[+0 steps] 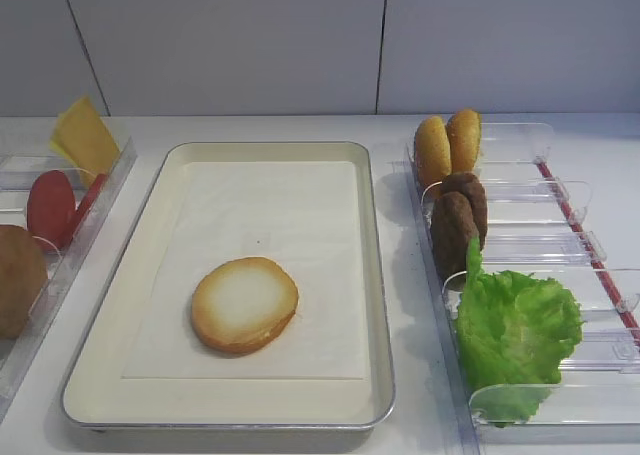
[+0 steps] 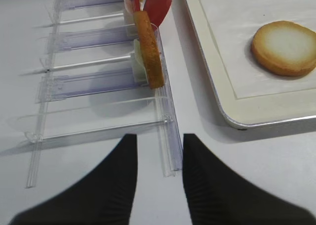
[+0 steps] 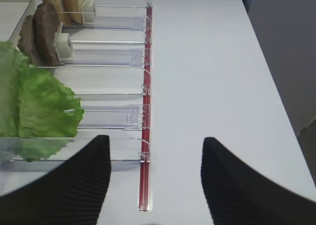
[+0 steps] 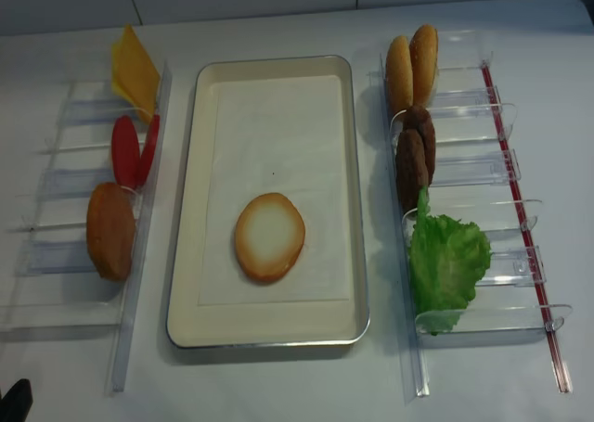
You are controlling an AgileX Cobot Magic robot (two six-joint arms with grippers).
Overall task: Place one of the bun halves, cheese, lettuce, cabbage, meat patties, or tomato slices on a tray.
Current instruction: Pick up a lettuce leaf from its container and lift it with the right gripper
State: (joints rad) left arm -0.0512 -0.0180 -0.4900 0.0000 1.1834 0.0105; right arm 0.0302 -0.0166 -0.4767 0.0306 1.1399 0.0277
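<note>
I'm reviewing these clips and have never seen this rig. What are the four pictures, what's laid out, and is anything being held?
Two pictures look down on a white table; the other two come from cameras on a two-armed robot's wrists. The black shapes there are the open left gripper and right gripper, both empty. In the middle sits the tray with one bun half lying cut face up. Clear racks on both sides hold cheese, tomato slices, another bun piece, two more bun halves, meat patties and lettuce.

Silver-rimmed cream tray (image 1: 375,275), golden-brown bun half (image 1: 245,304) with pale centre; bright green lettuce (image 1: 518,327) right; dark brown patties (image 1: 458,220); yellow cheese (image 1: 85,135), red tomato slices (image 1: 52,207) left; white counter (image 1: 590,135)
</note>
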